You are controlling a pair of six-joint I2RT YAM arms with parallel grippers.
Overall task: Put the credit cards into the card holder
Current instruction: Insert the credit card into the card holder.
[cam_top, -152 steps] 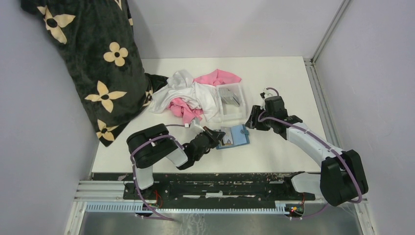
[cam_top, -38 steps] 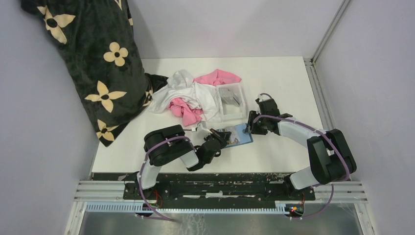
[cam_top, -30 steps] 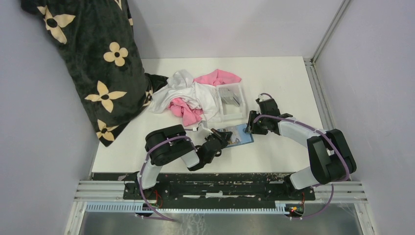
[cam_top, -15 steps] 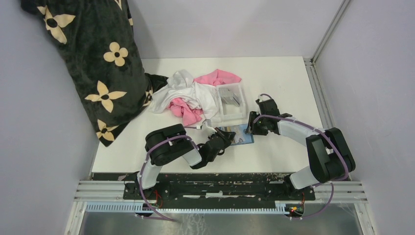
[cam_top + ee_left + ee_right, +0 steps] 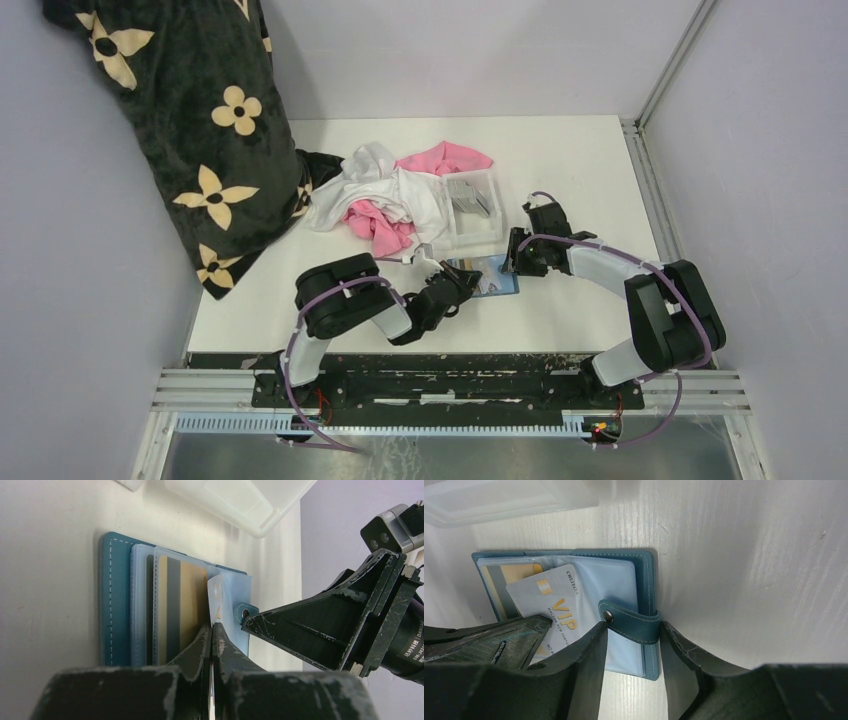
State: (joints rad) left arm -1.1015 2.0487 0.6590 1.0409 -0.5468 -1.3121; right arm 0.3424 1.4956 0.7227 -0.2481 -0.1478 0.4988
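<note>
**Left gripper.** The left gripper [image 5: 212, 630] lies low over the table [image 5: 570, 160], close to the middle of its near edge. Its jaws are fully closed on a silver card [image 5: 555, 607] marked "VIP". The card's leading corner lies on the clear inner pockets of the card holder [image 5: 114, 600].

**Card holder.** The teal holder lies open and flat between the near edge and the clear tray [image 5: 487, 222], just in front of the tray. A gold-tan card [image 5: 192, 600] is already seated in an inner pocket on the holder's left half, partly overlapped by the silver card.

**Right gripper.** The right gripper [image 5: 631, 632] sits at the holder's right edge. Its jaws stand partway apart, with one finger on each side of the snap strap [image 5: 644, 626]. Both fingers lie close against the strap. Whether they pinch it cannot be determined.

**Tray.** The tray sits near the centre of the table and contains further grey cards [image 5: 468, 195].

**Far items.** A heap of white and pink clothing [image 5: 385, 190] lies against the tray's left side. A black blanket with cream flowers [image 5: 190, 120] hangs over the far left corner.
</note>
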